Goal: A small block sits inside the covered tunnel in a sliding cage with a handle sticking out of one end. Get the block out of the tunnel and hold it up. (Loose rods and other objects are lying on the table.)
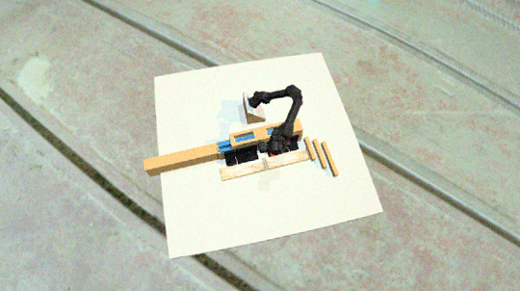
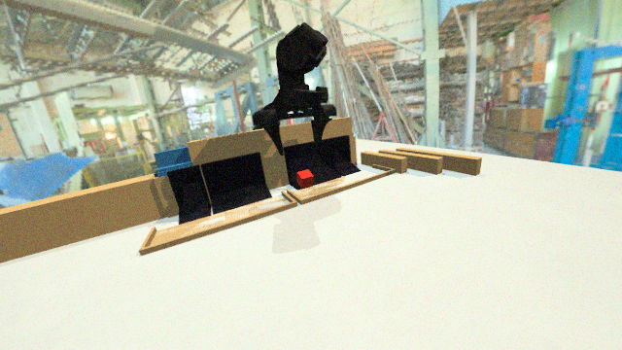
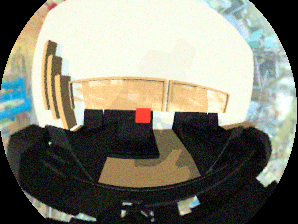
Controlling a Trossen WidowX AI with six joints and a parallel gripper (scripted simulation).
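Observation:
The red block [image 2: 305, 178] [image 3: 143, 115] sits outside the covered part, at the front of a black chute on the tan tunnel [image 1: 260, 135] [image 2: 219, 146] [image 3: 125, 172]. My gripper [image 1: 267, 150] [image 2: 298, 147] [image 3: 149, 124] is open and empty, pointing down in front of the tunnel wall, above and slightly behind the block. The blue cage [image 1: 224, 146] [image 2: 172, 158] shows at the tunnel's left end and through the roof windows. A long tan bar [image 1: 181, 160] [image 2: 83, 209] runs left from there; whether it is the handle is unclear.
Low tan trays [image 1: 243, 169] [image 2: 228, 224] [image 3: 197, 95] lie in front of the chutes. Several loose rods [image 1: 330, 158] [image 2: 418, 161] lie beyond the tunnel's right end. A wedge-shaped object [image 1: 255, 113] stands behind the tunnel by the arm's base.

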